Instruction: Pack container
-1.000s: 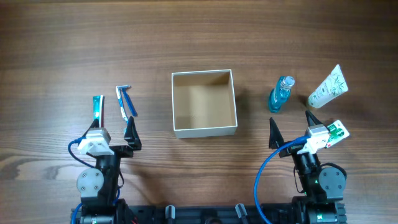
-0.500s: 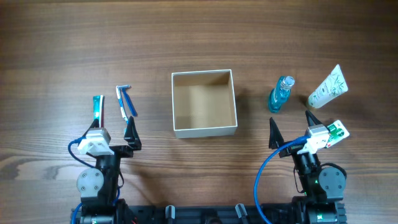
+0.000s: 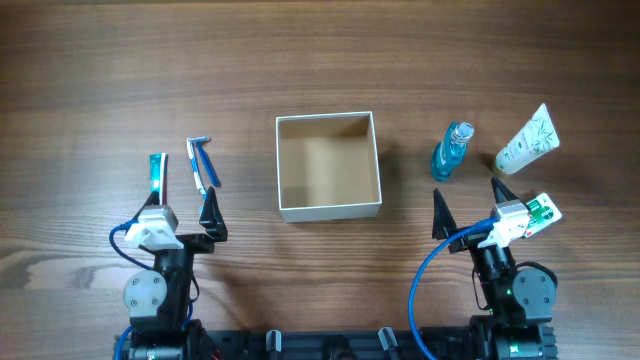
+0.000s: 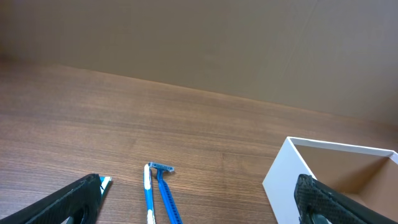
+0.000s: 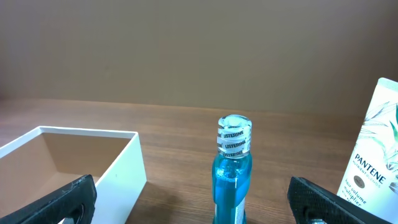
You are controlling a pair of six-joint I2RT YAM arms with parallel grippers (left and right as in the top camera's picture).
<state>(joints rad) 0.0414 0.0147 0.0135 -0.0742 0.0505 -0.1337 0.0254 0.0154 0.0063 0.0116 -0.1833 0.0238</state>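
Container (image 3: 330, 210): a square open-top box with white walls and a tan inside. It sits on the table (image 3: 320, 60) near the middle with nothing showing inside. The left wrist view catches its white corner (image 4: 278, 185), and the right wrist view its near wall (image 5: 134, 180).
Left pincer (image 3: 183, 197): at 8 o'clock from the container, well apart from it. Its fingers are spread wide and grip nothing.
Right pincer (image 3: 470, 197): at 4 o'clock from the container. Its fingers are spread wide and grip nothing.
Razor (image 3: 201, 163): blue and white, flat on the table at 9 o'clock from the container. It lies ahead of the left pincer, with a second slim handle just beside it in the left wrist view (image 4: 163, 186).
Teal strip (image 3: 157, 172): at 9 o'clock from the razor, by the left pincer's outer finger. What it is cannot be told.
Mouthwash bottle (image 3: 452, 150): blue liquid, standing upright at 3 o'clock from the container. It is ahead of the right fingers (image 5: 231, 168).
Shampoo tube (image 3: 527, 140) (image 5: 373, 155): white with green leaves, at 3 o'clock from the bottle.
Green-and-white packet (image 3: 541, 212): at 6 o'clock from the tube, beside the right wrist.
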